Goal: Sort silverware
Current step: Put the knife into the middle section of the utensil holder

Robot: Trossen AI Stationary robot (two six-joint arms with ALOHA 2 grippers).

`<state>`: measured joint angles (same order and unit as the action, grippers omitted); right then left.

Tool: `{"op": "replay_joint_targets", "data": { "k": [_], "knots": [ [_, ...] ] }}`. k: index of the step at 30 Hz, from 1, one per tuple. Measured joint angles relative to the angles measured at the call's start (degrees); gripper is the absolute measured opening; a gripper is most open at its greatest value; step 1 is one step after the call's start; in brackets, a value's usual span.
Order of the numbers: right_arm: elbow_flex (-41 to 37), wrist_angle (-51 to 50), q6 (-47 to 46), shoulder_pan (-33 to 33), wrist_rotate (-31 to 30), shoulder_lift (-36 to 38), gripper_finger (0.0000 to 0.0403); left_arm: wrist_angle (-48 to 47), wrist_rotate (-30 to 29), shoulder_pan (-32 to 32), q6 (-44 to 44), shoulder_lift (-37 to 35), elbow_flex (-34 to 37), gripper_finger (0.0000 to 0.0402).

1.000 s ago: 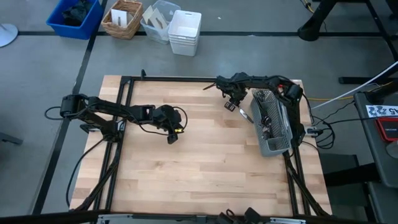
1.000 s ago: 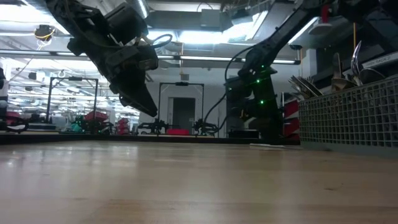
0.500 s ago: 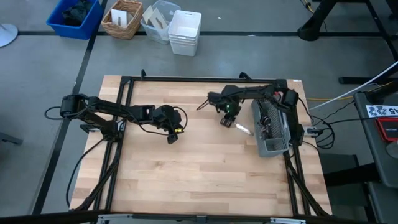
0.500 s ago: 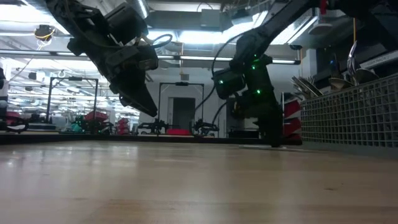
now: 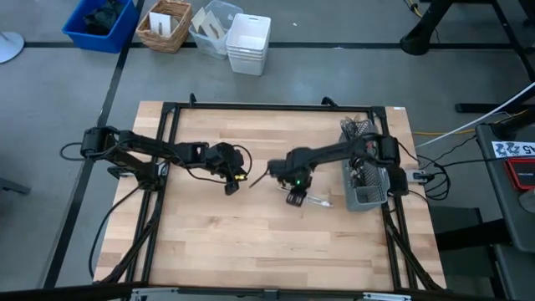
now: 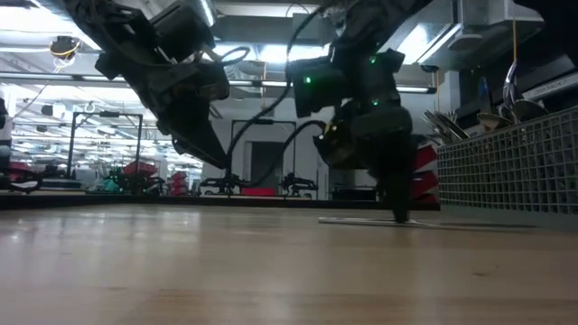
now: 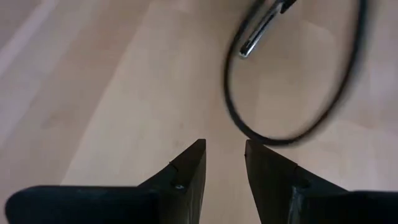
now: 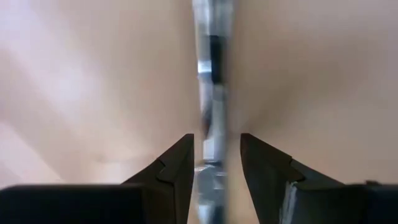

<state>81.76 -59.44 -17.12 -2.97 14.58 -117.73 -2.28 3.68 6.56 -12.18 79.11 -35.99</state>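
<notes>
My right gripper stands near the middle of the table, pointing steeply down, open around one slim shiny piece of silverware. Which kind of piece it is, I cannot tell. More silverware stands in the dark wire-mesh caddy by the table's right edge. My left gripper hangs above the wood left of centre. It is open, with only bare table between its fingers. My right gripper has the silver piece between its two fingers, which come from above and point steeply down. In the right wrist view the piece runs along the gap between them. In the low view it lies level at the table top, sticking out on both sides of the fingertips.
Black frame rails run along the table's left, far and right sides. Bare wood lies between the two grippers and toward the near edge. A blue bin, a basket and white tubs stand on the floor beyond the far edge.
My right gripper has swung from beside the caddy's far end toward the near edge and the table's left, to the middle of the table, rolling as it went. The silver piece has travelled with it. My left gripper has kept still.
</notes>
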Motion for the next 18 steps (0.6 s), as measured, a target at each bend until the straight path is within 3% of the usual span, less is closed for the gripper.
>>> {"op": "replay_joint_targets", "data": {
  "k": [8, 18],
  "knots": [
    [1.44, 0.34, -6.69, 3.56, -0.56, 0.02, 0.0133, 0.18, 0.18, -6.98, -2.87, 0.00, 0.00, 0.0104],
    [14.75, -10.35, -5.10, 3.96, -13.61, 3.08, 0.0133, 8.29, 0.18, -17.69, -4.27, -0.13, 0.00, 0.0104]
  ]
}}
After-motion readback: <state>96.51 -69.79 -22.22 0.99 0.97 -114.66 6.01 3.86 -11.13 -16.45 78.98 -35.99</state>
